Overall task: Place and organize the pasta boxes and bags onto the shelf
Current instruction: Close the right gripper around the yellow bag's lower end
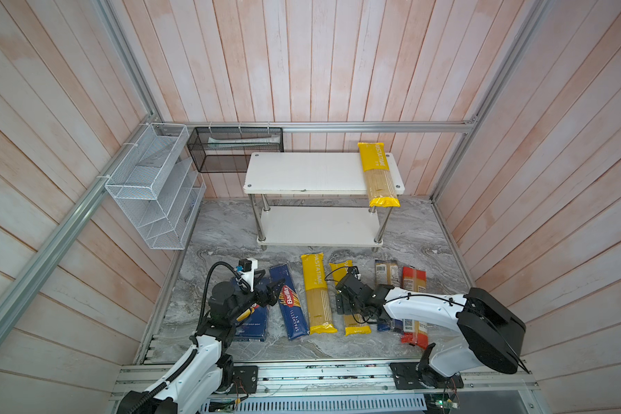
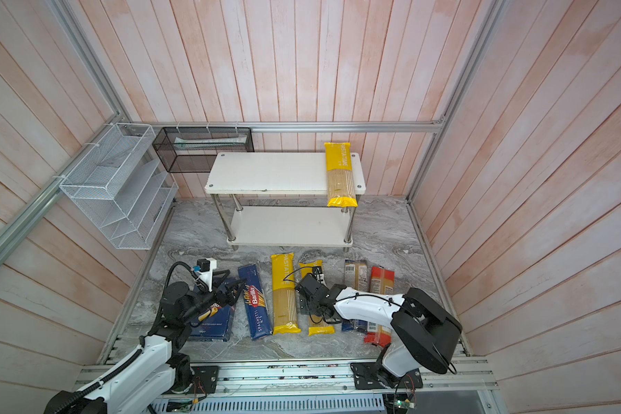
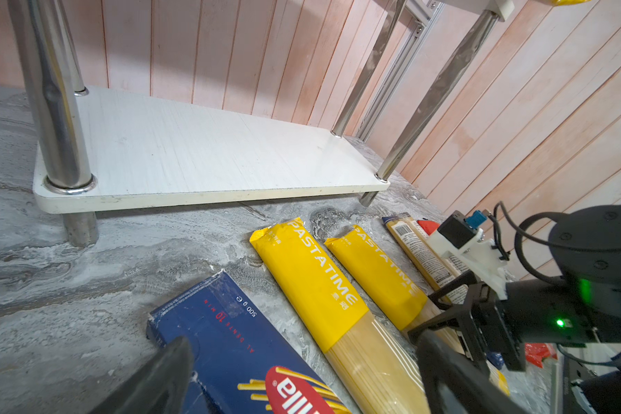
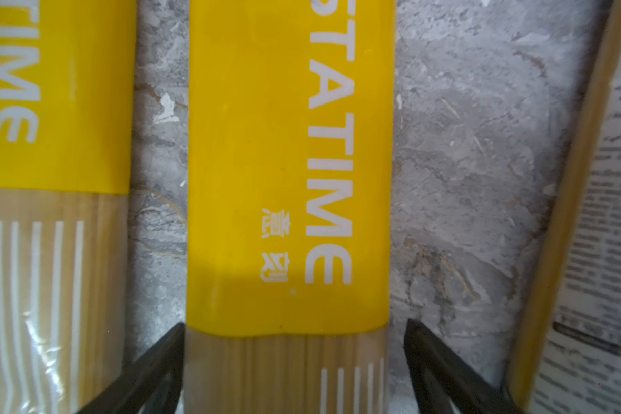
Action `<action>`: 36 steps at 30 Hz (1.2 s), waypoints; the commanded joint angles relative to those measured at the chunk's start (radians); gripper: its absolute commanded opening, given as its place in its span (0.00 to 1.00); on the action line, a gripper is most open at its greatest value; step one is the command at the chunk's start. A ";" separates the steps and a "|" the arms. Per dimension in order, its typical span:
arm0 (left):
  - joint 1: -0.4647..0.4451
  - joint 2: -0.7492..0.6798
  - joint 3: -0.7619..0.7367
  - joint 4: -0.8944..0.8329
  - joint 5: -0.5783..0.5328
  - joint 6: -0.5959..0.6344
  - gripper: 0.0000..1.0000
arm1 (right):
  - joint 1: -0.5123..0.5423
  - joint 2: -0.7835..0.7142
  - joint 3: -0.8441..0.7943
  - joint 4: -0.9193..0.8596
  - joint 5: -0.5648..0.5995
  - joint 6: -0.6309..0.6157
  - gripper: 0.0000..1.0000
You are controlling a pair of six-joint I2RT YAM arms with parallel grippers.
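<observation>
My left gripper [image 3: 302, 344]: jaws wide, nothing held, above the Rigatoni box [image 1: 253, 322] and Spaghetti box [image 1: 291, 304], both flat on the table [image 1: 230, 229]. First yellow bag [image 1: 316, 294]: flat beside them. Second yellow bag [image 4: 287, 161]: flat, straddled by my right gripper [image 4: 294, 324], jaws apart, unclamped. Blue-ended bag [image 1: 386, 272], red-ended bag [image 1: 413, 281]: partly under my right arm. Shelf [image 1: 309, 174]: third yellow bag [image 1: 377, 172] across the top board's right end, overhanging the front.

White shells, black joints. Left arm [image 1: 201, 355] carries a ribbed black conduit [image 1: 208, 283] — right arm [image 1: 423, 304] a thin black cable, green LED [image 3: 560, 323]. Right gripper [image 4: 294, 322]: black triangular fingers.
</observation>
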 commanded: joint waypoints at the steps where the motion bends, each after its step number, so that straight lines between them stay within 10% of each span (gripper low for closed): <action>1: -0.007 0.005 -0.005 0.019 0.012 0.009 1.00 | 0.002 0.027 0.008 0.012 0.006 0.000 0.94; 9: -0.008 -0.004 -0.007 0.018 0.012 0.009 1.00 | 0.002 0.086 0.022 0.020 -0.002 0.009 0.91; 36: -0.013 -0.010 -0.009 0.016 0.011 0.009 1.00 | 0.003 -0.177 -0.091 0.104 -0.003 0.075 0.33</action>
